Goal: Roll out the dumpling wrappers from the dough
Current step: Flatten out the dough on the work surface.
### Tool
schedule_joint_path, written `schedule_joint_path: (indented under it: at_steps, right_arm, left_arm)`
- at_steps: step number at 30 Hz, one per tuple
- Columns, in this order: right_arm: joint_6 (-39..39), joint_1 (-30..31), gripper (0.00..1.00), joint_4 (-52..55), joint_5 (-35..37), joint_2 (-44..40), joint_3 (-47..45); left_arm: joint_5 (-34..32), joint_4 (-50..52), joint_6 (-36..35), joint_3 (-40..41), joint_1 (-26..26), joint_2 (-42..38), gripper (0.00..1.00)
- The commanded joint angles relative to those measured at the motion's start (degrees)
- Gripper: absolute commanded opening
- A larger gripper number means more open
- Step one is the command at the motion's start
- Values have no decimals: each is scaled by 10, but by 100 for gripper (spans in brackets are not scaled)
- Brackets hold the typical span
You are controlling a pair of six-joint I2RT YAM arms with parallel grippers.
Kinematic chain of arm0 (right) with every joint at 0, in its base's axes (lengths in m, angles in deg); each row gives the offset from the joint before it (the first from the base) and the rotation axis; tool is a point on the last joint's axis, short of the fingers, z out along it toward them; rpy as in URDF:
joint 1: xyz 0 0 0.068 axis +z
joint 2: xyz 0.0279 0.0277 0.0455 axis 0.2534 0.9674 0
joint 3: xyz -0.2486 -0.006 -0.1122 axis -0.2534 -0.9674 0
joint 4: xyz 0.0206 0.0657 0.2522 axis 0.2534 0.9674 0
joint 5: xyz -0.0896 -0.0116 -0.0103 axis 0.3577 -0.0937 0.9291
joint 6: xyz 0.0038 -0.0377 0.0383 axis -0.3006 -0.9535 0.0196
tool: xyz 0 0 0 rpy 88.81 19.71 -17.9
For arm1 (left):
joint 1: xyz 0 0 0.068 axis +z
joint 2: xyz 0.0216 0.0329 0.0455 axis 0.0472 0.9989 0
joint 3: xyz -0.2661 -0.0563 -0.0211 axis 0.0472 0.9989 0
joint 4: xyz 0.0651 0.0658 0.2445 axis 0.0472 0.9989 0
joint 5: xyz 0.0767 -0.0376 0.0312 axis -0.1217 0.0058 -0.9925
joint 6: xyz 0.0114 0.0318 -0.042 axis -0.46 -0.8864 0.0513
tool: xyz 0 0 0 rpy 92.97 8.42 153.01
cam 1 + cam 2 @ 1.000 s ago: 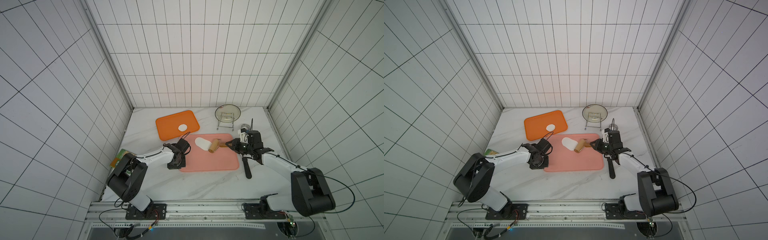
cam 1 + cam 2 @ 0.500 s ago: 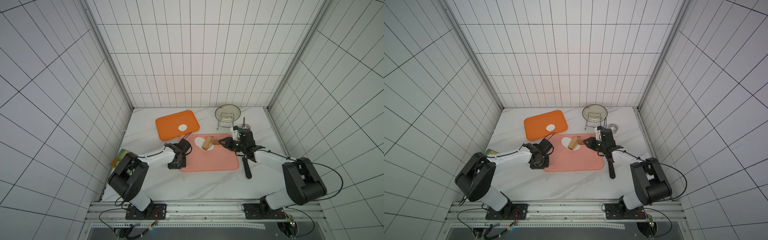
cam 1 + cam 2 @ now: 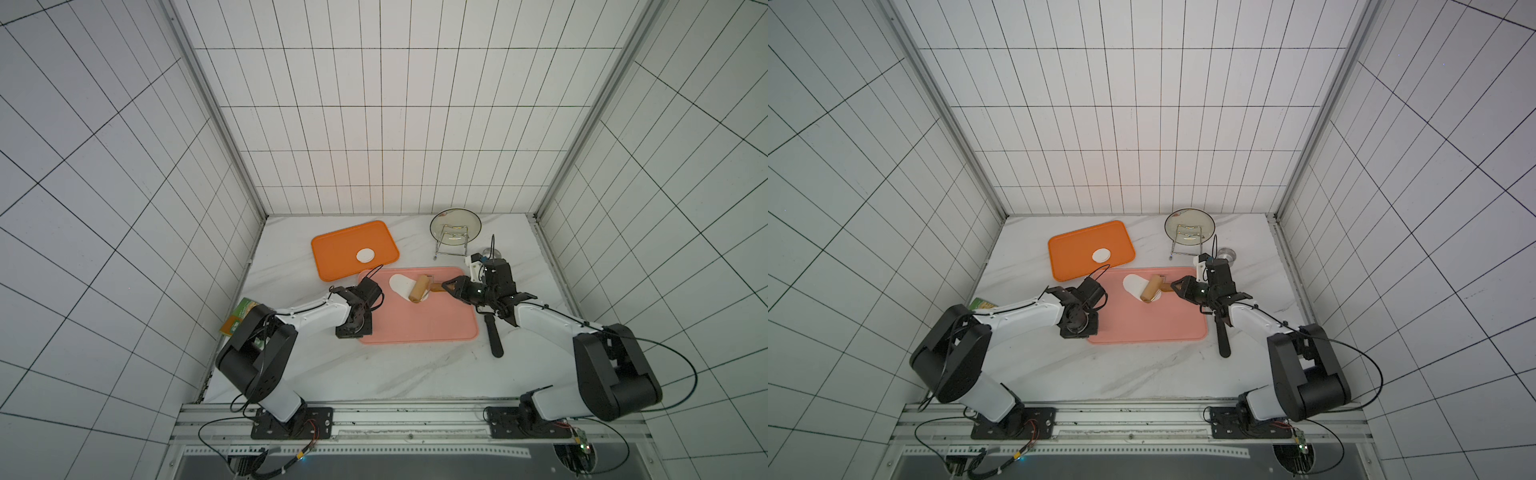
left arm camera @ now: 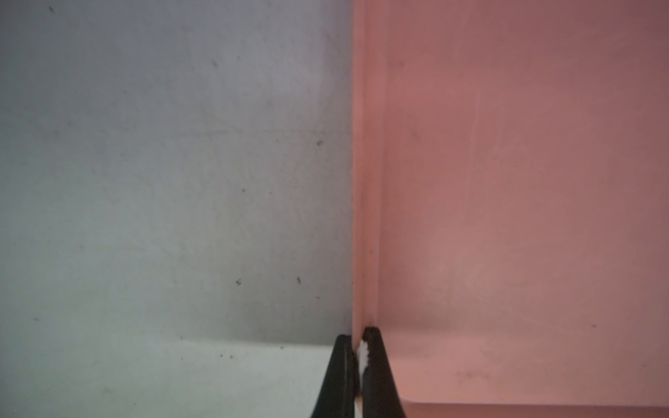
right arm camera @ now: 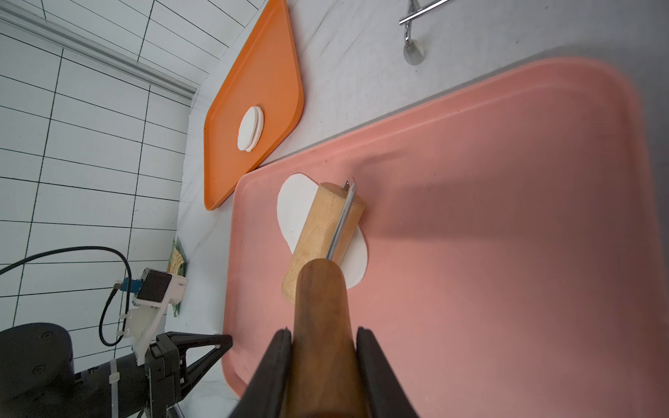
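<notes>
While the right gripper (image 5: 323, 336) clamps narrowly on the dark handle of the roller (image 5: 322, 231), the pale wooden barrel lies across the dough (image 5: 295, 206) on the pink tray (image 5: 506, 217). A broad white lobe shows beyond the barrel, on the side away from the handle. A smaller lip shows on the handle side, so the barrel sits off-centre, toward the dough's handle-side edge.

Past the barrel and off toward its end nearer the robot, the left gripper (image 4: 357, 343) is pinched shut on the tray's rim, apparently to anchor it. Out beyond the barrel's other end, a small stack of dumpling wrappers (image 5: 249, 128) rests on the orange tray (image 5: 275, 72), well apart from the roller.

The step in hand looks like flattening the dough. To do it well:
- Keep the barrel level so both ends bear equally.
- Push along the handle's line until the barrel clears the far lobe, then draw back over the near lip.
- Hold a steady downward load rather than a hard shove, which could drag the soft sheet or skid the tray against the left pinch.

How thin the sheet is cannot be read from these views. Its uneven oval outline suggests more passes are needed.
</notes>
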Motion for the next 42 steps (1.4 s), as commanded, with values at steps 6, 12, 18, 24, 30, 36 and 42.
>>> schedule_joint_path:
  at_steps: [6, 12, 18, 24, 30, 36, 42]
  right_arm:
    - [-28, 59, 0, 180, 60, 107, -2]
    - [-26, 58, 0, 181, 62, 126, 13]
    - [-28, 24, 0, 190, 67, 94, -27]
    - [-53, -10, 0, 235, 83, 42, -55]
    - [-69, -32, 0, 261, 93, 21, -59]
    - [-65, -31, 0, 259, 88, 20, -60]
    - [-55, -5, 0, 230, 52, 43, -43]
  left_arm:
    - [-26, -39, 7, 23, 3, 50, 0]
    - [-26, -38, 6, 19, 3, 52, 0]
    - [-26, -37, 4, 24, 10, 48, 0]
    - [-26, -37, 2, 26, 18, 45, 0]
    - [-27, -36, 2, 26, 19, 42, 0]
    - [-27, -35, 1, 27, 19, 42, 0]
    - [-25, -34, -1, 21, 19, 46, 0]
